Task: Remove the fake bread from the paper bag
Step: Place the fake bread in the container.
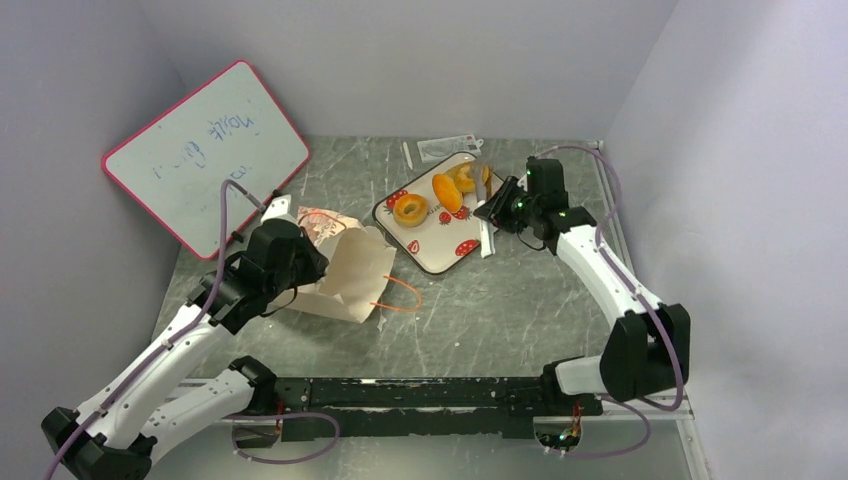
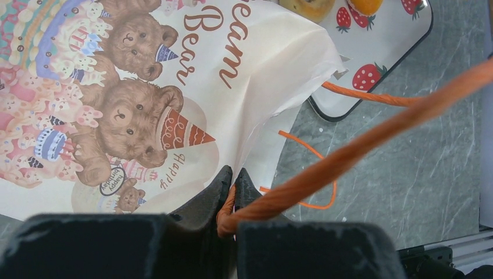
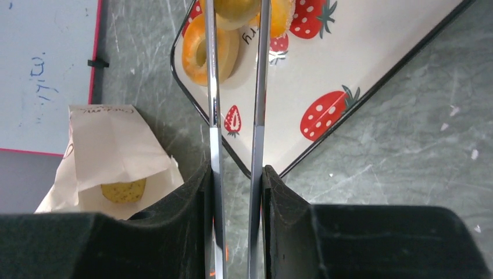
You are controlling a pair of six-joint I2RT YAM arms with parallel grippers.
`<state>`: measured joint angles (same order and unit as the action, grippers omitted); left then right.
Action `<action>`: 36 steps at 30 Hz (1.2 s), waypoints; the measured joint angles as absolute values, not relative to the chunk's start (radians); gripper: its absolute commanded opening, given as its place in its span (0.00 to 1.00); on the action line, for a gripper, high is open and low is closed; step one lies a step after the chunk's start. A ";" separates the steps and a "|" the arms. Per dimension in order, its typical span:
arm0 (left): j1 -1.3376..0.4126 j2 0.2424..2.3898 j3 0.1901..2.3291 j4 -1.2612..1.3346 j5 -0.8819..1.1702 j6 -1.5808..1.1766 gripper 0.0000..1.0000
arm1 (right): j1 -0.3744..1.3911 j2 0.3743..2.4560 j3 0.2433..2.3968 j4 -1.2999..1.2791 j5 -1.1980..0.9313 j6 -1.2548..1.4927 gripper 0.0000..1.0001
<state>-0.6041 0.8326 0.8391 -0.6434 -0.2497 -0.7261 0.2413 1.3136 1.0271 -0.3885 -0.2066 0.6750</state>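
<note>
At one o'clock, over the bread-laden tray (image 1: 440,255), my right gripper (image 3: 235,174) squeezed tongs (image 3: 212,116); my left gripper (image 2: 234,174) pinched the bag (image 1: 350,275) by its handle (image 2: 349,154), one bread (image 3: 123,190) inside.

Four toy breads (image 3: 200,49) are in sight: one ring doughnut (image 1: 410,209), one orange bun (image 1: 446,192) and one further bun (image 1: 463,178) over the tray (image 1: 440,256), and one yellowish piece (image 3: 123,190) inside the paper bag (image 1: 350,275). There is one strawberry-print tray, one paper bag, one whiteboard (image 1: 205,150) and one pair of metal tongs (image 3: 213,116).
</note>
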 measured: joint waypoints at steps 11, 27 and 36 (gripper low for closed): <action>-0.604 0.804 0.839 -0.666 -0.247 -0.726 0.07 | 0.305 1.491 1.159 -0.349 -0.353 0.617 0.05; -0.604 0.804 0.839 -0.673 -0.243 -0.725 0.07 | 0.426 1.600 1.148 -0.266 -0.422 0.622 0.06; -0.604 0.814 0.839 -0.680 -0.243 -0.726 0.07 | 0.426 1.643 1.107 -0.223 -0.424 0.623 0.07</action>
<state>-0.6044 0.8143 0.8387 -0.6796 -0.2432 -0.7258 0.4259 1.6432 1.1072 -0.2226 -0.4244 0.6228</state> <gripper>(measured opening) 0.077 0.304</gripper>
